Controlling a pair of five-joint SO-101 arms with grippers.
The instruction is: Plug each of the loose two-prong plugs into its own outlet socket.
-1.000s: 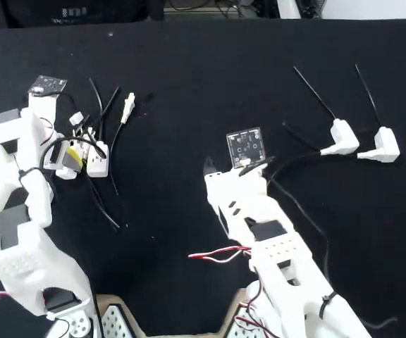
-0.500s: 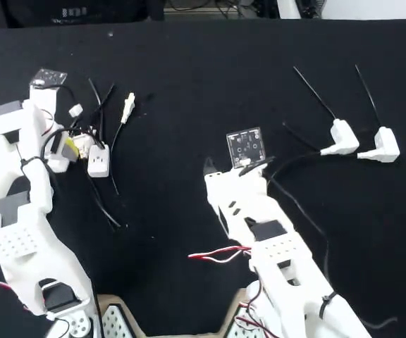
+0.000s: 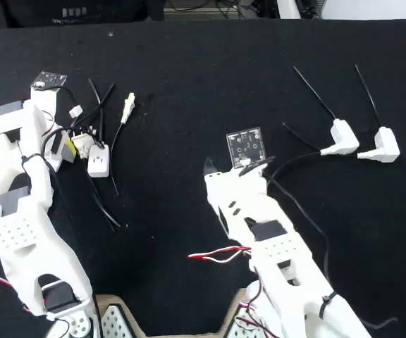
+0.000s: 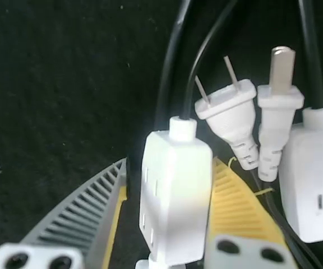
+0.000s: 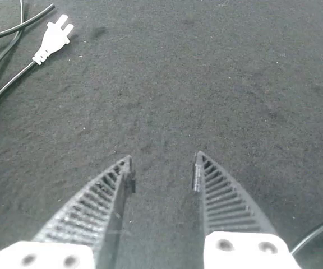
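The left gripper [image 4: 170, 168] is closing on a white outlet socket [image 4: 172, 207] across its sides. Over the last second the left arm has moved its open gripper farther from the base, into the cable cluster. The socket sits just beside a loose two-prong plug [image 4: 229, 115] and a second socket [image 4: 313, 174] on the desk [image 3: 189, 84]. The right gripper [image 5: 161, 168] stays spread and unmoved. The plug's prongs do not face the socket between the left fingers, so mating probably still needs reorientation

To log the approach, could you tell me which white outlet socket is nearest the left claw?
The socket within the left claw, a black cable leaving its end; the other socket lies outside it, past two plugs.
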